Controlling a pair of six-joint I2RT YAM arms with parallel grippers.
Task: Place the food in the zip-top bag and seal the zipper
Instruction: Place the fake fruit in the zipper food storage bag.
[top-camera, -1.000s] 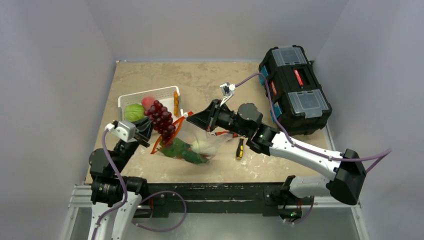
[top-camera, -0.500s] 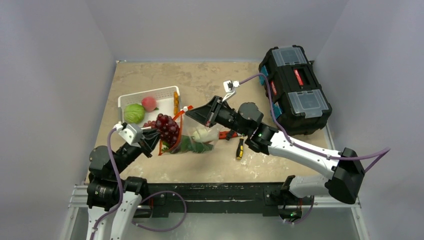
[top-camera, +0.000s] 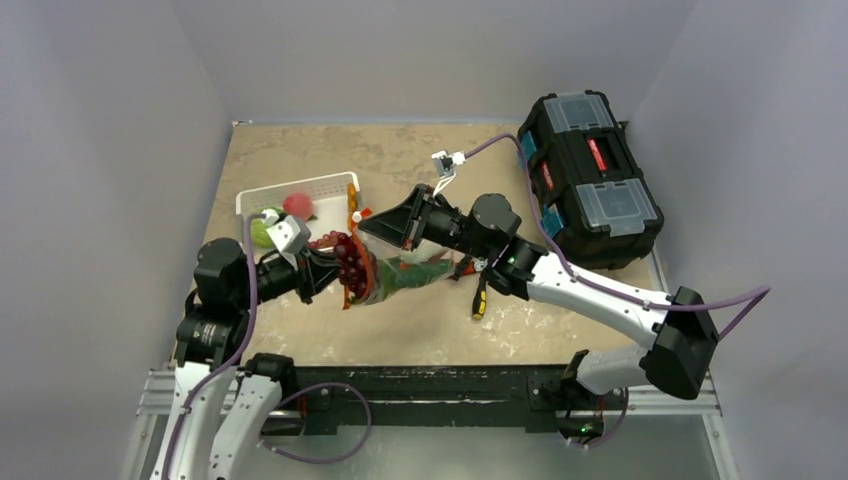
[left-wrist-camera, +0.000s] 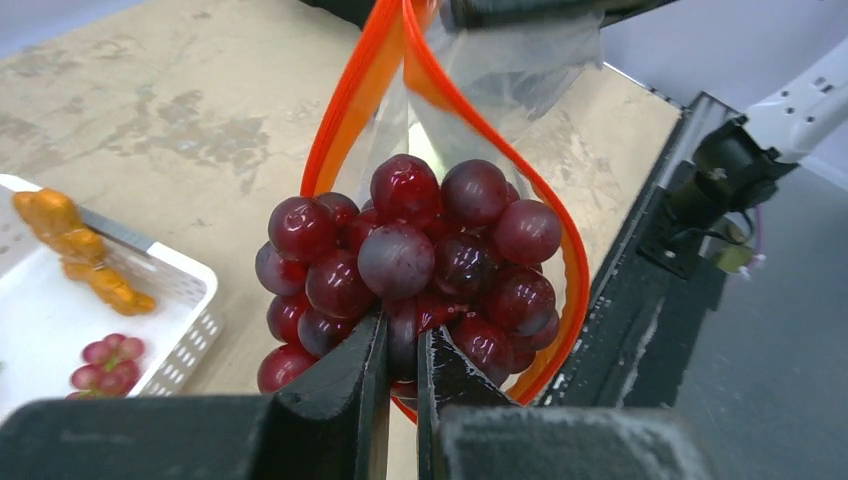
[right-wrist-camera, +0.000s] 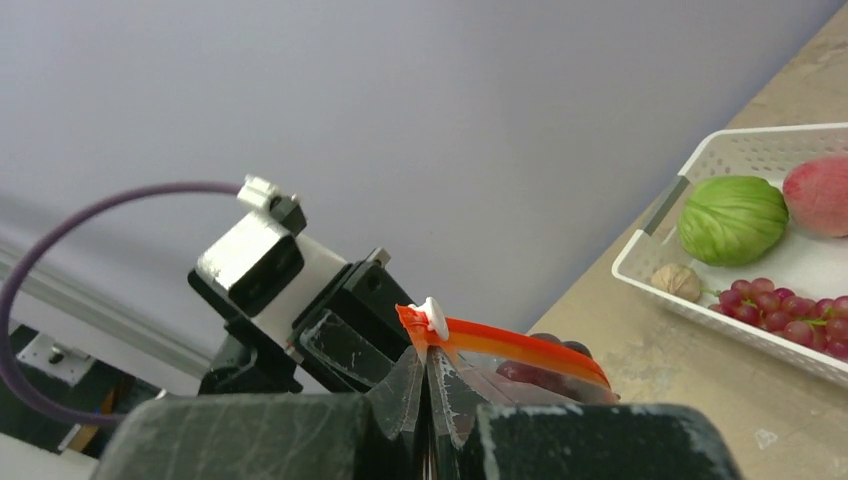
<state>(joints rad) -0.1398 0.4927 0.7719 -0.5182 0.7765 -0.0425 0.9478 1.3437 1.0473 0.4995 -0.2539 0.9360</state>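
My left gripper (left-wrist-camera: 403, 345) is shut on the dark red grapes (left-wrist-camera: 410, 260), pinching one grape at the bunch's underside. The bunch sits right at the gaping mouth of the zip-top bag (top-camera: 405, 275), ringed by the red-orange zipper (left-wrist-camera: 560, 250). My right gripper (right-wrist-camera: 428, 350) is shut on the bag's mouth at the zipper's end, just below the white slider (right-wrist-camera: 433, 317), and holds that end up off the table. Green food (top-camera: 408, 278) lies inside the bag. In the top view the left gripper (top-camera: 335, 265) and right gripper (top-camera: 365, 225) face each other across the mouth.
A white basket (right-wrist-camera: 760, 150) behind the bag holds a green cabbage (right-wrist-camera: 732, 218), a pink peach (right-wrist-camera: 818, 195), a small grape bunch (right-wrist-camera: 790, 305) and an orange-brown ginger root. A black toolbox (top-camera: 590, 180) stands at the right, a screwdriver (top-camera: 480, 297) beside the bag.
The left arm carried the grapes rightward from beside the basket into the bag's mouth. The right gripper pulled the bag's mouth up and left, raising the bag.
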